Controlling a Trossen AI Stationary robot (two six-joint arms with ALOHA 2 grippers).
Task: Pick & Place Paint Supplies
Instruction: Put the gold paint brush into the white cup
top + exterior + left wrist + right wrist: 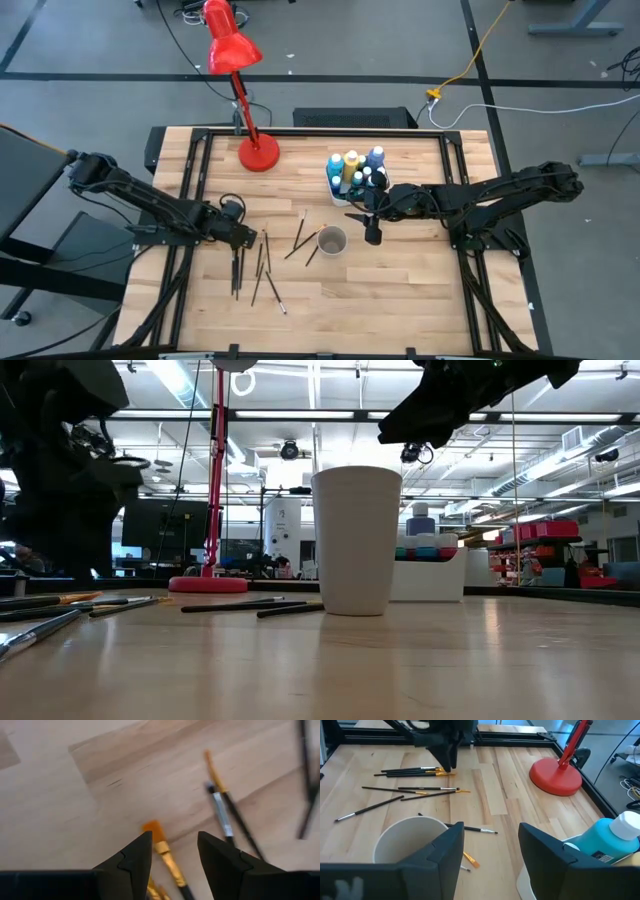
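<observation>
Several thin brushes lie flat on the wooden table: one group [237, 268] at the left, others [298, 238] beside a white cup [331, 241]. My left gripper [246, 238] hangs open just above the left group, pointing steeply down. In the left wrist view its fingers [174, 852] stand on either side of a brush with orange bristles [159, 839] without touching it. My right gripper [372, 232] waits open in the air right of the cup [405, 842]. Paint bottles [355, 170] stand in a white holder behind it; a teal one [605, 840] shows close by.
A red desk lamp stands with its round base [258, 152] on the far part of the table, left of the bottles. Two more brushes [222, 815] lie just beyond my left fingers. A black frame [320, 130] rims the tabletop. Bare wood lies along the near edge.
</observation>
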